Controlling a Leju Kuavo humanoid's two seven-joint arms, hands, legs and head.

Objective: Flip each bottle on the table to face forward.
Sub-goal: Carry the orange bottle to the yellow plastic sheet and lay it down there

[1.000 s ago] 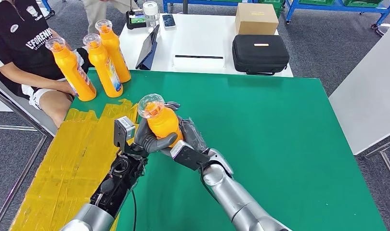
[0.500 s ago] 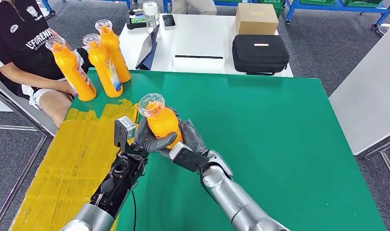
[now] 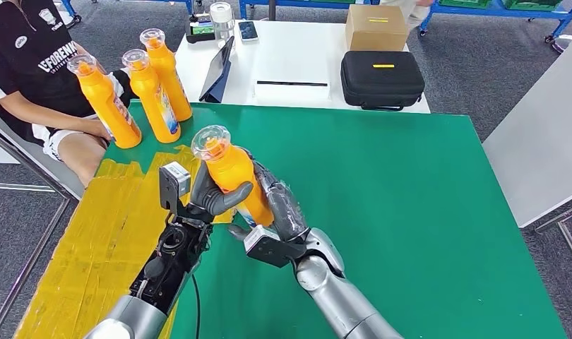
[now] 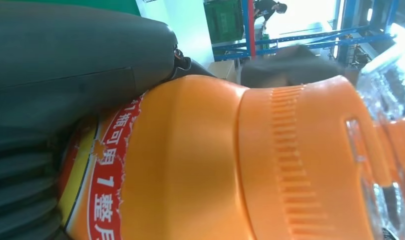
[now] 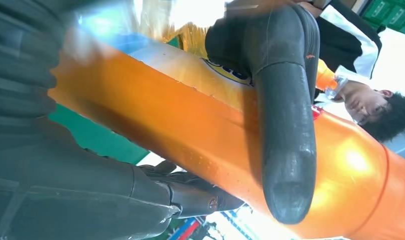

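Left hand (image 3: 211,200): we log it grasping the held bottle (image 3: 234,176), thumb across the front of the orange body. Right hand (image 3: 272,205): we log it releasing the same bottle from the other side, fingers (image 5: 285,145) wrapped over the body in the right wrist view. Held bottle: orange, clear cap uppermost, tilted, lifted above the green bench (image 3: 410,212) near the yellow taped strip (image 3: 106,233). Three further orange bottles (image 3: 152,88): upright at the bench's far left corner, close together. Beside them, a seated person (image 3: 36,78). Beyond the bench, a white table (image 3: 297,63) with a black case (image 3: 382,78) and a cardboard box (image 3: 376,27).
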